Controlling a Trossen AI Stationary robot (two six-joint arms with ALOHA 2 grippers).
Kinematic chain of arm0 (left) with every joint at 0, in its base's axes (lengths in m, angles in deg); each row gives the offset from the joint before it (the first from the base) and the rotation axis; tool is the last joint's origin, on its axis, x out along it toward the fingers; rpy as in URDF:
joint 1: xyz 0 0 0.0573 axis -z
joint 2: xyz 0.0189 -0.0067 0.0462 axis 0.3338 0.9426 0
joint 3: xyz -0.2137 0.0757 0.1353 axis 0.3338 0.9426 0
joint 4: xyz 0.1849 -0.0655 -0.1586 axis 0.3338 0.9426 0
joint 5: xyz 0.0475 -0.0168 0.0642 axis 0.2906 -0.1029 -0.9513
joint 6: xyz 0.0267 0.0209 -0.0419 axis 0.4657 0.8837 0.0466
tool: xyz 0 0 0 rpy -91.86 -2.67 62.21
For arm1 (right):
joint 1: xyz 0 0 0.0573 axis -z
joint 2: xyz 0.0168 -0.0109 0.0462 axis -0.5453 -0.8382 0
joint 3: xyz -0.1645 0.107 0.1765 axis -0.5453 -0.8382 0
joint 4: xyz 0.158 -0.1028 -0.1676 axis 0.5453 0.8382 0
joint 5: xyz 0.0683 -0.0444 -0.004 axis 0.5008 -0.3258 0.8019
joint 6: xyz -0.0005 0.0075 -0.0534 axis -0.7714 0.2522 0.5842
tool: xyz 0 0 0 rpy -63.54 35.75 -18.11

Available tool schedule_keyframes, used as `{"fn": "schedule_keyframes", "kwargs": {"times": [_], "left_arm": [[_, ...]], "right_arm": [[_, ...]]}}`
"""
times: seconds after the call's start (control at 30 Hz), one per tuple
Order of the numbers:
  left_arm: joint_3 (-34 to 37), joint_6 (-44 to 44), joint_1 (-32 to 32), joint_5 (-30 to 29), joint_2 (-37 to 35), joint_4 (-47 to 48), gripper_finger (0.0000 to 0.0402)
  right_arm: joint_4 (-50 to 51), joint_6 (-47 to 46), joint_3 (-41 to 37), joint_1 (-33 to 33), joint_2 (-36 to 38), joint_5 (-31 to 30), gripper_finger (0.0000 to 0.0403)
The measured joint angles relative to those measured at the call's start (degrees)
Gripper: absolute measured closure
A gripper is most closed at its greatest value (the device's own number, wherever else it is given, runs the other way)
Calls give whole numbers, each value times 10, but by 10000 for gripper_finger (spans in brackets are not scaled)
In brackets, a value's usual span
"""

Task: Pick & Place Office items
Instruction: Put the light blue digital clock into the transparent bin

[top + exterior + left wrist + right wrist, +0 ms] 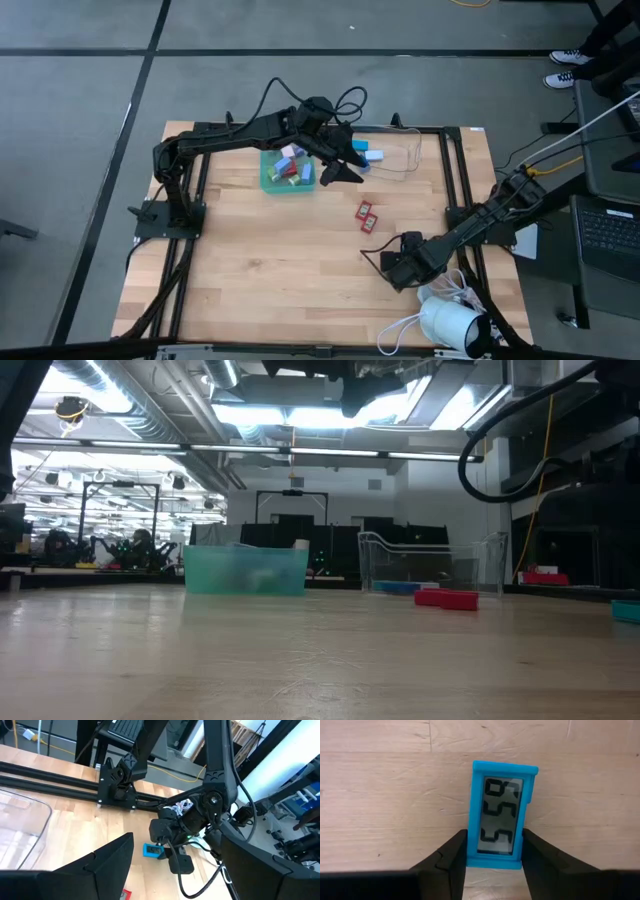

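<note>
At the near right of the tabletop [250, 270], the right hand [392, 262] sat low over the wood with its fingers [451, 860] closed onto the long sides of a small blue clock [500, 814], the digits on its grey face readable in the right wrist view. The clock lay flat and the pads gripped only its lower end, so the hold looked shallow; on a lift it could pivot or slip out, and a tilt could drag one corner along the wood. Just beyond, toward the middle of the tabletop, two red pieces [366, 214] lay side by side, untouched. Farther back and left stood the teal tray [268, 182], holding a mix of coloured pieces [291, 163]. The left hand [342, 160] hovered just right of the tray with its fingers spread wide and empty. Behind that hand, at the far right, the clear bin [405, 160] had a blue piece [373, 155] at its left edge; whether it lay inside I could not tell. Carrying the clock toward the tray or bin would bring the right arm close to the left one waiting there, so a brush between them was a risk, and so was dropping the clock onto a rim instead of inside.
</note>
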Motion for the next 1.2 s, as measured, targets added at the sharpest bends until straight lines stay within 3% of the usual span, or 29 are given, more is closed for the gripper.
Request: {"fn": "schedule_keyframes", "kwargs": {"times": [0.13,0.23,0.37,0.5,0.6,0.7,0.77,0.87,1.2], "left_arm": [[0,0,-4,22,-12,0,110],[0,5,-10,23,-29,0,110],[0,19,-29,20,-59,-5,110],[0,20,-57,19,-86,-4,110],[0,21,-75,19,-105,-4,110],[0,21,-91,20,-123,-3,110],[0,21,-100,20,-133,-2,110],[0,21,-106,20,-140,0,110],[0,18,-98,1,-142,0,114]], "right_arm": [[-12,0,-5,1,25,-12,251],[-24,0,-3,4,71,-56,251],[-42,6,-3,14,137,-178,251],[-75,56,-3,40,206,-348,251],[-134,155,-3,73,257,-463,251],[-207,321,-3,120,304,-528,251],[-248,443,-2,160,330,-524,251],[-255,563,-2,231,355,-461,251],[-229,790,-2,548,331,-178,251]]}}
